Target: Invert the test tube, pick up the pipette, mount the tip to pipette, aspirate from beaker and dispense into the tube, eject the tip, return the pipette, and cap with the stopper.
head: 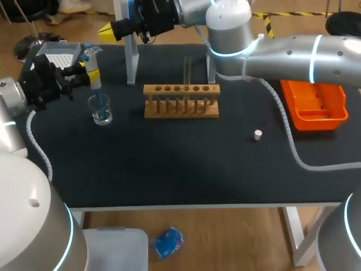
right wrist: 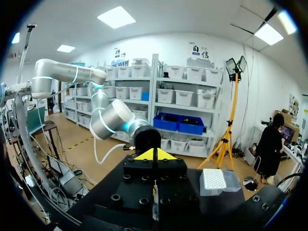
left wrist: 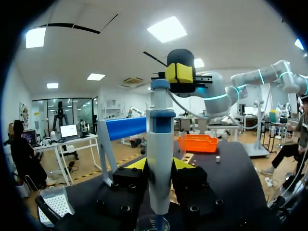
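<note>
- Pipette stands upright in the left gripper, both yellow-tipped fingers pressed against its body from two sides.
- Its blue lower end points down into the clear beaker, which sits on the black table near the left edge. I cannot tell whether the tip touches any liquid.
- From the left wrist view, the pipette's white and blue barrel rises straight up between the fingers of the left gripper.
- My left arm comes in low from the left side, its wrist level and its fingers pointing toward the middle of the table.
- My right arm comes in from the right, stretches across the back of the table and ends past the middle, high at the far left.
- The right gripper points left, above and behind the pipette, with its yellow tips closed together and nothing held between them; the right wrist view shows the right gripper with only a thin seam between its tips.
- A wooden rack stands mid-table with a glass test tube upright in it.
- A small white stopper lies alone on the table to the right of the rack.
- An orange tray rests at the right, under the right arm.
- A tip box sits at the far left corner, behind the left gripper.
</note>
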You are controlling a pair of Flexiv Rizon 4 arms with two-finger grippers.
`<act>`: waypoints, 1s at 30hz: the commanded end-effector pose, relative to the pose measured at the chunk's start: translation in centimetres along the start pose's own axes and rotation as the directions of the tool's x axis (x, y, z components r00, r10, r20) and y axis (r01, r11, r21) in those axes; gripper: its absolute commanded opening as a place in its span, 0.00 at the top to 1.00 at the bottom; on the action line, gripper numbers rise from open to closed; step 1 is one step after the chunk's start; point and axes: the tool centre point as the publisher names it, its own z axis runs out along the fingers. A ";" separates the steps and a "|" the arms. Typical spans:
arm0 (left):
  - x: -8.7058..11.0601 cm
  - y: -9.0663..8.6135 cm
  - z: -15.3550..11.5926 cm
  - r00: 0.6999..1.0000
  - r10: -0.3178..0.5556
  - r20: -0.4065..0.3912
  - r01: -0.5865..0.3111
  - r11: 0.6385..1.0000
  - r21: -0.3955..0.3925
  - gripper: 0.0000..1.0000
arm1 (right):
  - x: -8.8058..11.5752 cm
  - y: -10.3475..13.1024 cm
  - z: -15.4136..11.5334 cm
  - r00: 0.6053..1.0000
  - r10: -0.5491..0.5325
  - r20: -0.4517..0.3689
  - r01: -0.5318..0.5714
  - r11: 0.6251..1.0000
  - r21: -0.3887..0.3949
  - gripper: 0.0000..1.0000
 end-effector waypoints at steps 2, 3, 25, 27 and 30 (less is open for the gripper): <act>0.1 0.0 0.1 1.000 0.002 0.005 -0.002 1.000 0.001 1.00 | -1.8 -0.3 1.6 0.998 -0.011 -0.056 0.008 0.999 -0.046 1.00; 0.1 0.0 0.1 1.000 0.002 0.005 -0.002 1.000 0.001 1.00 | -1.8 -0.3 1.9 0.998 -0.012 -0.063 0.009 0.998 -0.058 1.00; 0.1 0.0 0.1 1.000 0.002 0.005 -0.002 1.000 0.001 1.00 | -2.7 0.0 5.4 0.989 -0.014 -0.149 -0.008 0.989 -0.145 1.00; 0.1 0.0 0.1 1.000 0.002 0.005 -0.002 1.000 0.001 1.00 | -2.7 -0.1 5.5 0.989 -0.012 -0.151 -0.010 0.989 -0.146 1.00; 0.1 0.0 0.1 1.000 0.002 0.005 -0.002 1.000 0.001 1.00 | -2.7 -0.1 5.7 0.988 -0.008 -0.154 -0.015 0.989 -0.148 1.00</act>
